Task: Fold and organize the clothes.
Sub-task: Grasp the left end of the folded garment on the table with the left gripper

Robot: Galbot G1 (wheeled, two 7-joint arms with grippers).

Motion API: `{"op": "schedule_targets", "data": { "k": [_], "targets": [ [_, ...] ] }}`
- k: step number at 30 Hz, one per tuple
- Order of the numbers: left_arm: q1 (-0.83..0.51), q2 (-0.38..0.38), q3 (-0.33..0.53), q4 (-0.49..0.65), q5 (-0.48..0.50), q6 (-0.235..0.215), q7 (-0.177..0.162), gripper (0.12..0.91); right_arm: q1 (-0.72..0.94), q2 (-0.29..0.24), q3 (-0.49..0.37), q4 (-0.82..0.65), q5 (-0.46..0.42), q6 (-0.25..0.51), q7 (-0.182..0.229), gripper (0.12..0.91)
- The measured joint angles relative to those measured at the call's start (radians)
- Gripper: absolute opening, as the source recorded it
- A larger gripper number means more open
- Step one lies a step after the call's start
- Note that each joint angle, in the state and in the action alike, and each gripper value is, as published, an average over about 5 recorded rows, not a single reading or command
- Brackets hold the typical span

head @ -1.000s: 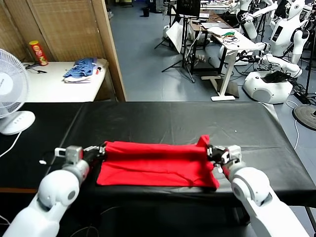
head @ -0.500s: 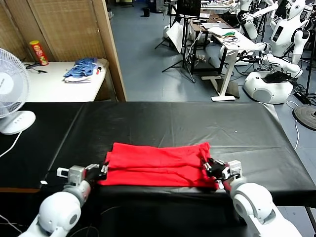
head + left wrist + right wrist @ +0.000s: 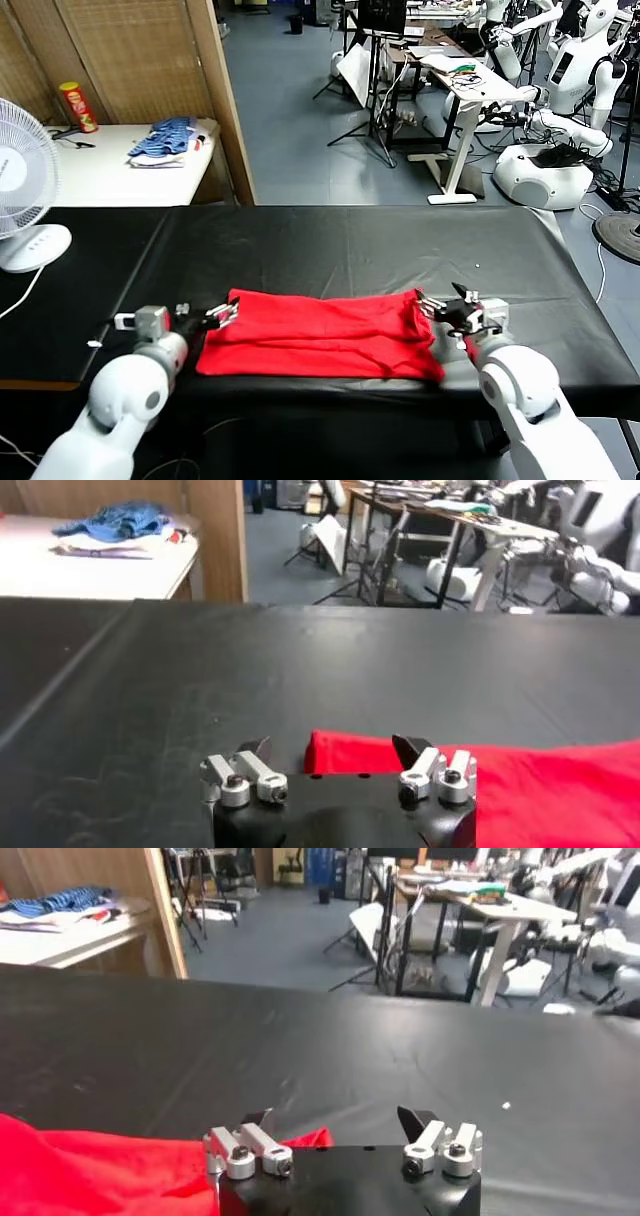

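Both arms reach forward and inward from the lower corners of the head view, each ending in a rounded white wrist housing and a low, roughly level gripper. The left gripper (image 3: 205, 312) has its jaws spread wide, the two dark fingertips (image 3: 411, 748) standing well apart in its wrist view and closed on nothing. The right gripper (image 3: 447, 300) mirrors it on the opposite side, jaws likewise parted with a clear gap between its fingertips (image 3: 414, 1120), gripping nothing.
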Motion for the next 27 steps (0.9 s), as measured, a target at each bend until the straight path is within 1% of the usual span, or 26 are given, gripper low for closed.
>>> {"op": "schedule_targets", "data": {
  "k": [2,4,5,7,8,9,10,11,12,14,15,16,18,19,22,23,25,26,27],
  "targets": [
    [-0.023,-0.009,0.007,0.036,-0.009,0.004,0.004,0.798,0.012,0.016,-0.008,-0.028,-0.006,0.001,0.001,0.73],
    [-0.042,-0.017,0.013,0.07,-0.014,0.007,0.01,0.782,0.018,0.03,-0.013,-0.048,-0.012,0.004,0.0,0.64],
    [-0.049,-0.019,0.015,0.085,-0.014,0.007,0.013,0.757,0.019,0.036,-0.014,-0.056,-0.015,0.005,0.0,0.6],
    [-0.057,-0.023,0.018,0.11,-0.01,0.006,0.021,0.675,0.019,0.046,-0.016,-0.065,-0.019,0.009,-0.001,0.522],
    [-0.06,-0.024,0.018,0.121,-0.006,0.005,0.025,0.625,0.019,0.05,-0.017,-0.069,-0.022,0.012,0.0,0.493],
    [-0.061,-0.025,0.019,0.13,-0.001,0.004,0.028,0.559,0.018,0.054,-0.017,-0.072,-0.025,0.015,0.003,0.462],
    [-0.062,-0.026,0.019,0.137,0.005,0.002,0.031,0.508,0.017,0.058,-0.017,-0.074,-0.031,0.02,0.008,0.415],
    [-0.061,-0.026,0.018,0.143,0.012,-0.002,0.033,0.458,0.015,0.062,-0.017,-0.076,-0.037,0.027,0.015,0.375],
    [-0.059,-0.027,0.017,0.146,0.019,-0.006,0.033,0.391,0.013,0.065,-0.018,-0.077,-0.044,0.036,0.024,0.328],
    [-0.054,-0.028,0.015,0.147,0.038,-0.021,0.034,0.29,0.007,0.072,-0.02,-0.078,-0.061,0.057,0.048,0.222],
    [-0.051,-0.028,0.014,0.147,0.052,-0.031,0.037,0.229,0.003,0.076,-0.021,-0.078,-0.068,0.069,0.059,0.19],
    [-0.048,-0.028,0.013,0.145,0.071,-0.043,0.041,0.185,-0.001,0.08,-0.022,-0.078,-0.075,0.081,0.069,0.158],
    [-0.039,-0.028,0.013,0.14,0.127,-0.073,0.052,0.133,-0.011,0.087,-0.024,-0.076,-0.082,0.102,0.08,0.144],
    [-0.034,-0.028,0.013,0.136,0.159,-0.087,0.057,0.124,-0.016,0.09,-0.024,-0.074,-0.083,0.109,0.079,0.143],
    [-0.022,-0.028,0.014,0.126,0.245,-0.117,0.073,0.126,-0.032,0.091,-0.02,-0.067,-0.086,0.119,0.055,0.171],
    [-0.02,-0.028,0.015,0.124,0.263,-0.123,0.079,0.126,-0.037,0.089,-0.016,-0.062,-0.086,0.121,0.042,0.2],
    [-0.019,-0.028,0.016,0.122,0.284,-0.134,0.091,0.132,-0.05,0.082,-0.007,-0.051,-0.087,0.125,0.017,0.291],
    [-0.02,-0.028,0.015,0.121,0.288,-0.14,0.097,0.15,-0.057,0.077,-0.002,-0.043,-0.088,0.126,0.007,0.341],
    [-0.021,-0.028,0.015,0.121,0.29,-0.146,0.102,0.185,-0.064,0.073,0.003,-0.035,-0.088,0.127,0.0,0.408]
  ]
}}
